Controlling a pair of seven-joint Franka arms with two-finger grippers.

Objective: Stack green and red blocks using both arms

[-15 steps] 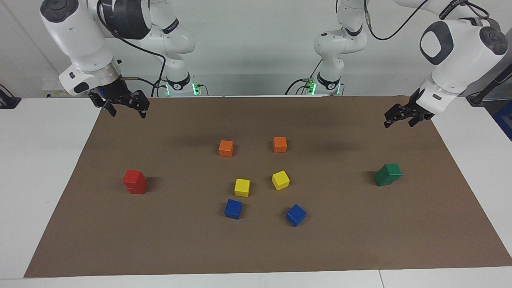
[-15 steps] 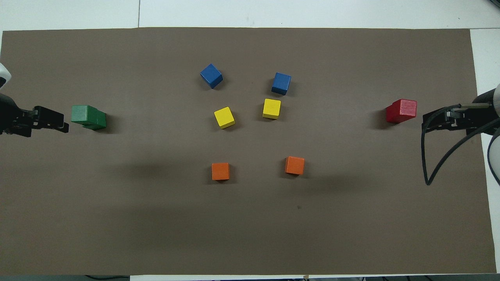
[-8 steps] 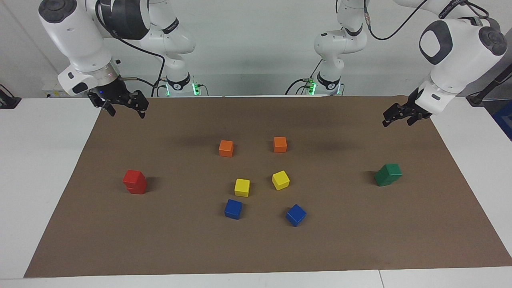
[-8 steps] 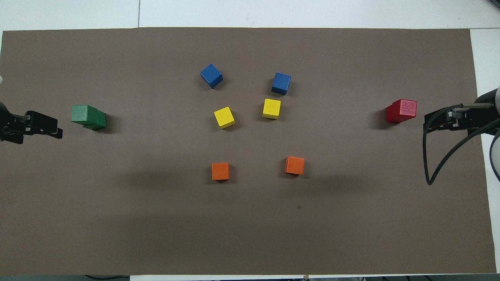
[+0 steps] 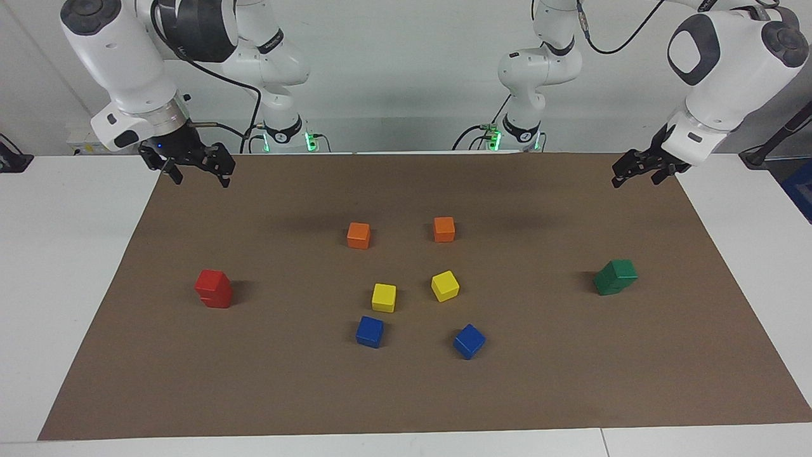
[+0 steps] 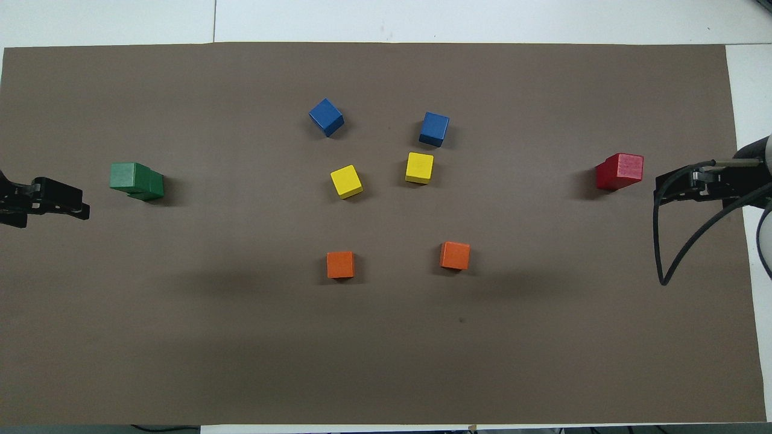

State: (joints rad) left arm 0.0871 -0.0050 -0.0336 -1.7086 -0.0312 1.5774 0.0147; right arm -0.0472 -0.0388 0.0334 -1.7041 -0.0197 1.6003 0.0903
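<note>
Two red blocks [image 5: 214, 289] stand stacked, a little askew, toward the right arm's end of the brown mat; the stack also shows in the overhead view [image 6: 619, 171]. Two green blocks [image 5: 615, 277] stand stacked, also askew, toward the left arm's end, and show in the overhead view [image 6: 136, 181]. My right gripper [image 5: 198, 179] is open and empty, up in the air over the mat's edge at its own end [image 6: 687, 187]. My left gripper [image 5: 634, 179] is open and empty, up in the air over the mat's edge at its end [image 6: 45, 208]. Neither touches a stack.
In the middle of the mat [image 5: 406, 393] lie two orange cubes [image 5: 358, 235] [image 5: 444, 229], two yellow cubes [image 5: 384, 298] [image 5: 445, 285] and two blue cubes [image 5: 370, 331] [image 5: 469, 341], all apart. White table surface surrounds the mat.
My left gripper has risen and drawn back from the green stack toward its own end of the table. My right gripper has barely moved. The blocks have not moved.
</note>
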